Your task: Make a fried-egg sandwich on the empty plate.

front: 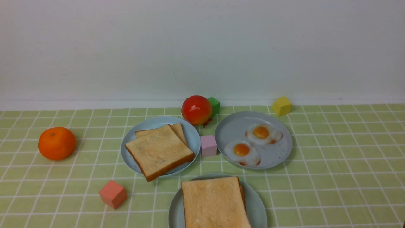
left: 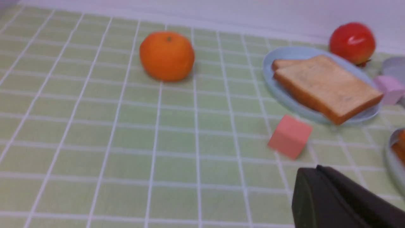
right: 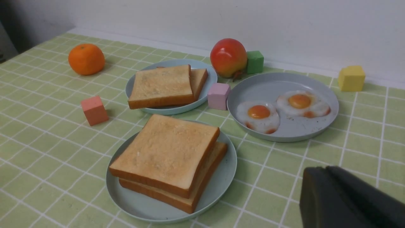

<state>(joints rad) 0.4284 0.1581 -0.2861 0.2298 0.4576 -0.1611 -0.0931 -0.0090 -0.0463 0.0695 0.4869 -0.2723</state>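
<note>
Green-checked cloth under golden stacked sandwich (right: pixel 167 160) on aqua plate (right: pixel 221 180); left fingers (left: pixel 335 199) closed, right fingers' gap untellable.

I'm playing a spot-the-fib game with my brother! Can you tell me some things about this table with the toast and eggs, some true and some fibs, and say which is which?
1. Two fried eggs lie on one grey-blue plate. True.
2. The orange sits on a plate. False: it sits on the checked cloth, apart from every plate.
3. The nearest plate holds two stacked toast slices. True.
4. The pink cube stands between the two farther plates. True.
5. The green cube is in front of the pomegranate. False: it is behind it.
6. The yellow cube lies on the egg plate. False: it is on the cloth beyond it.
</note>
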